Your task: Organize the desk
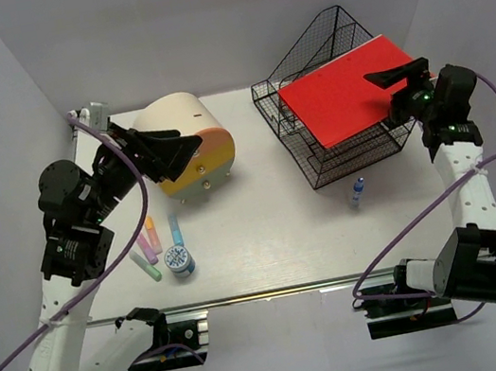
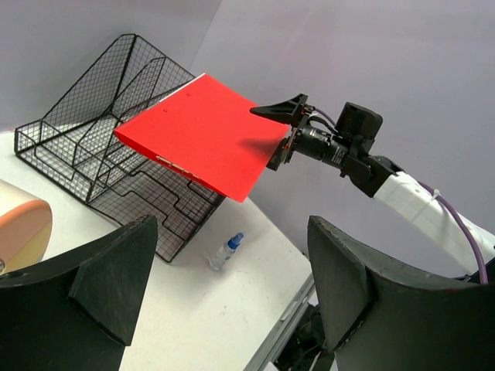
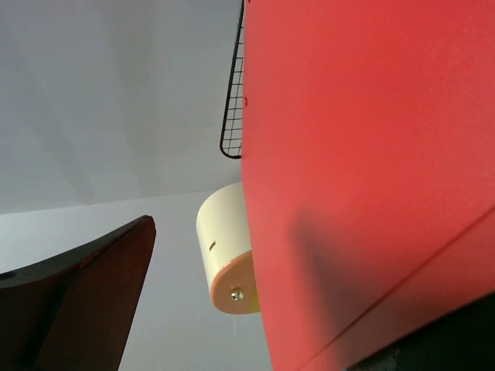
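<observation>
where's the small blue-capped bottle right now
In the top view the small bottle sits on the white desk, right of centre, just in front of the black wire-mesh rack and near the right arm.

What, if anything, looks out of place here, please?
The red folder lies tilted atop the wire rack, overhanging it instead of sitting in a tier. A small bottle sits loose on the desk near the rack.

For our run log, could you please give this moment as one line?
left gripper open by drawer box | right gripper open at red folder atop wire rack
</observation>
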Motion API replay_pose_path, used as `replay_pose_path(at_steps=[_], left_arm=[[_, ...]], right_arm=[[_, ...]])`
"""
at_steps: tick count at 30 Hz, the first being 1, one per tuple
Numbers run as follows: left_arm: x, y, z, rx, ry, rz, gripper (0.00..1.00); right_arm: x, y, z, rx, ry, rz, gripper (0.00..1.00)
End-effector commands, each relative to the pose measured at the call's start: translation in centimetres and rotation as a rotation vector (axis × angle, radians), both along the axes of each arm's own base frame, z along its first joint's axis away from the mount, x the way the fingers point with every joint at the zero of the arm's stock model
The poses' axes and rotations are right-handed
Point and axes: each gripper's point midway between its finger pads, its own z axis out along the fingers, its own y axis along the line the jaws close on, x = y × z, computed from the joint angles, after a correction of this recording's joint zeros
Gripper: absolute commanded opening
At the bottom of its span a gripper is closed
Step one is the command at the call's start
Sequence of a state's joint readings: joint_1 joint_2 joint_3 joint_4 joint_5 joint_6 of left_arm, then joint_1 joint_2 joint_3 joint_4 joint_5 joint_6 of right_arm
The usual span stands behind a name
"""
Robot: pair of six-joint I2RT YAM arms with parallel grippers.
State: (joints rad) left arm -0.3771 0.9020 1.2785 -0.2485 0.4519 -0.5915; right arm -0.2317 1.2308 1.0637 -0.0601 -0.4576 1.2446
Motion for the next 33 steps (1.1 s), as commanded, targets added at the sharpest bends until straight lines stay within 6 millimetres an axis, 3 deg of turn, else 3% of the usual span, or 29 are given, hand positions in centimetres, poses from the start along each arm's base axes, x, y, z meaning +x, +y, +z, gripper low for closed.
replay_pose_path(at_steps=[1,10,23,33], left_arm=[[-1.1,0.5,1.7,-0.013,-0.036,0.007,0.88],[-1.8,0.7,2.4,-0.025,-0.053,0.005,0.88],[-2.5,1.1,3.0,-0.028,-0.066,0.008,0.89],[-2.3,1.0,2.7,-0.029,-0.069,0.005,0.89]], right_arm=[[-1.0,-0.3,2.9,-0.058,-0.047,-0.001,0.89],[-2.9,-1.2,4.9,-0.144,-0.079,-0.020,0.89],[-3.9,-2.7,0.7,-0.166,0.027,-0.004,0.89],[-5.3,-3.0,0.5,-0.235,0.017,0.032,0.89]])
